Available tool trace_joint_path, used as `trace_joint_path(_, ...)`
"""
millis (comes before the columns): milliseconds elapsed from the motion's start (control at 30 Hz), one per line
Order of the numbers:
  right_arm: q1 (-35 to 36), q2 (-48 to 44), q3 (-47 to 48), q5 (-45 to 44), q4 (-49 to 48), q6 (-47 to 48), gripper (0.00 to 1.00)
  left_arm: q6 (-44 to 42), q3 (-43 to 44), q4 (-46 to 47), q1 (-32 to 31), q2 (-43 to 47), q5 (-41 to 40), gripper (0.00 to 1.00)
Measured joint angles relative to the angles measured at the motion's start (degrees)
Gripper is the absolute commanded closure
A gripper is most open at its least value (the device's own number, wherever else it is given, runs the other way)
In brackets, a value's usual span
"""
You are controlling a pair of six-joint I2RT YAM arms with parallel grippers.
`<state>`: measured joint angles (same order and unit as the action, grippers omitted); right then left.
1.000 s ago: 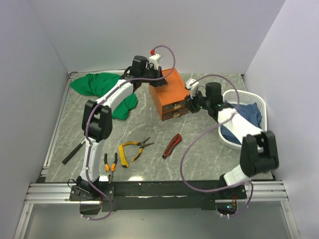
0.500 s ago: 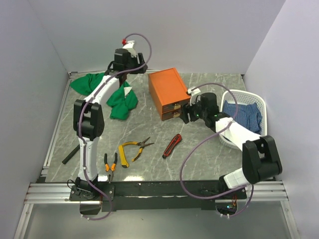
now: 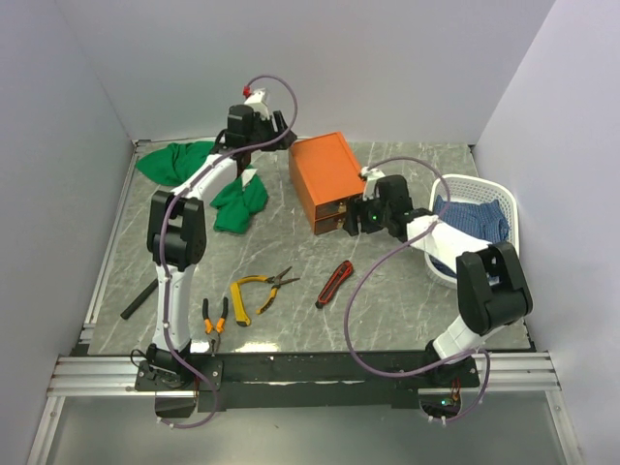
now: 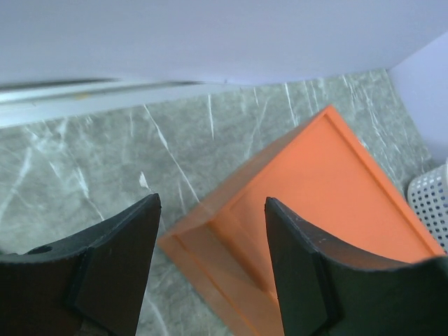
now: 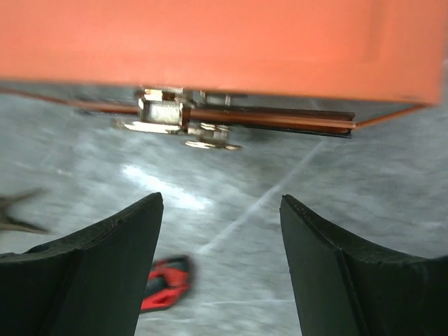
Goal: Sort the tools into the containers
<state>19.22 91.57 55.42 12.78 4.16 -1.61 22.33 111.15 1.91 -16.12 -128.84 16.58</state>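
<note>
My left tool [image 4: 210, 210] hangs spread wide over the orange rectangular box [image 3: 325, 174], right tool [image 5: 222, 206] equally wide (nothing gripped) facing its two front drawers [image 3: 334, 210].

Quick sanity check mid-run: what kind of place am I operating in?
Probably a lab test cell, not a workshop: blank white panels wall in a marble-patterned tabletop, an aluminium rail edges it, and yellow-handled pliers and an orange drawer box look staged.

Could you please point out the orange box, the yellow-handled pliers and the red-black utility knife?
orange rectangular box [image 3: 323, 172]: top external view, flat top.
yellow-handled pliers [image 3: 250, 281]: top external view, handle.
red-black utility knife [image 3: 333, 284]: top external view, middle.
</note>
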Motion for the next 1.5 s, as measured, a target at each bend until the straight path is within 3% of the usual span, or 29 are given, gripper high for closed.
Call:
trace_joint_path(300,-9.3,-0.5,0.9,17.0,-3.5,-18.9,0.31,5.5,-1.7,6.6,0.2,-0.1,5.7,0.34)
trace_joint_path(533,-14.0,7.4,-0.1,29.0,-13.0,-35.9,0.36,6.3,-1.2,8.7,0.1,-0.1,7.4,0.34)
trace_joint_path(833,-15.5,9.8,-2.6,30.1,-14.4,-46.2,0.45,5.7,-1.2,9.0,-0.7,-0.1,7.4,0.34)
trace_joint_path(1367,-12.8,18.0,-2.6,28.9,-16.5,-53.9,0.48,5.4,-1.3,9.0,-2.3,-0.1,7.5,0.34)
trace_joint_path(1500,-12.7,18.1,-3.5,30.4,-21.7,-57.3,0.48,5.4,-2.0,9.1,-2.2,-0.1,7.6,0.35)
